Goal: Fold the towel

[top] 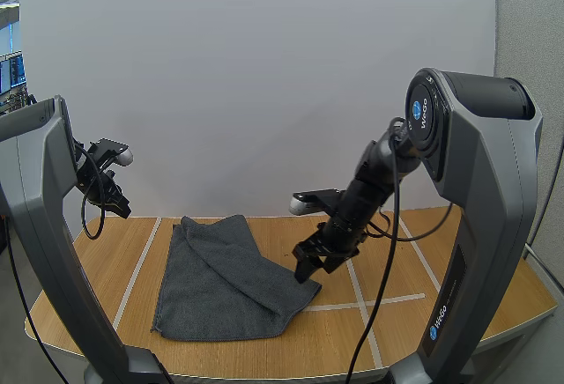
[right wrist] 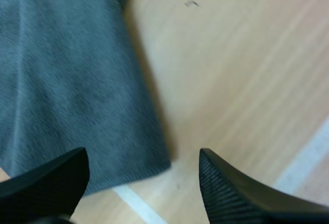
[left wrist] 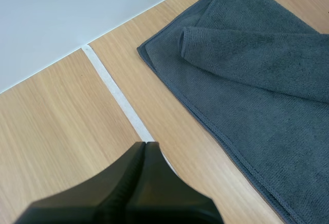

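Your towel (top: 220, 283) lies flat on the wooden counter (top: 106, 261), a little left of the middle. It is dark grey with a stitched hem; it is doubled, an upper layer running slantwise over the lower one from the far left to the near right; at the far end that upper layer's edge curls into a soft roll. White tape lines (top: 397, 299) cross the counter; one runs just left of the towel, and the towel's near right corner lies at another. Your right fingers (top: 310, 265) hang spread apart, holding nothing, low over the towel's right edge; one tip is above the cloth, the other above bare wood. Your left fingers (left wrist: 144, 152) are pressed together on nothing; they are raised above the counter's far left, well apart from the towel.
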Tool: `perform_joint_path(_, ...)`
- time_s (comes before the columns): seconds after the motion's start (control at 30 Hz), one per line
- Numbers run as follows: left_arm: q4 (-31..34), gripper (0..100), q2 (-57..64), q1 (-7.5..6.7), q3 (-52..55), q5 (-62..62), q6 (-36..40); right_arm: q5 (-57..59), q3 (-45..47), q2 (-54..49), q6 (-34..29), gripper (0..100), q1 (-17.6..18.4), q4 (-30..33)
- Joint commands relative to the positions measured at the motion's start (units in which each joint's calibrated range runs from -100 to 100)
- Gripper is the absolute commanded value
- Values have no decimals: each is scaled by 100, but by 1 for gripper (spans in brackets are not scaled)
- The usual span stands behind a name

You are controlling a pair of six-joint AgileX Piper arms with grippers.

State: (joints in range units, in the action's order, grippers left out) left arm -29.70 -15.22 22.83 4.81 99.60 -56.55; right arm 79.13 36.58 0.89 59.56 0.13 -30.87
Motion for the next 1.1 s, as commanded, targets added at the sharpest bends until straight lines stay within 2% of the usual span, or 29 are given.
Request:
perform_joint_path(0.0,-40,0,63,4,25,40,14,-5,363,-79,225,100,-317,17)
perform_joint_path(0.17,-321,0,216,45,25,40,-153,172,636,-79,466,100,-326,-367)
perform_joint_path(0.47,-706,0,1910,344,435,40,-709,193,788,-79,763,100,-326,-810)
perform_joint_path(0.73,-847,0,3319,352,1561,40,-920,151,788,-79,897,100,-326,-1003)
perform_joint_path(1.07,-903,0,3554,352,1875,40,-804,205,788,-79,921,100,-326,-1136)
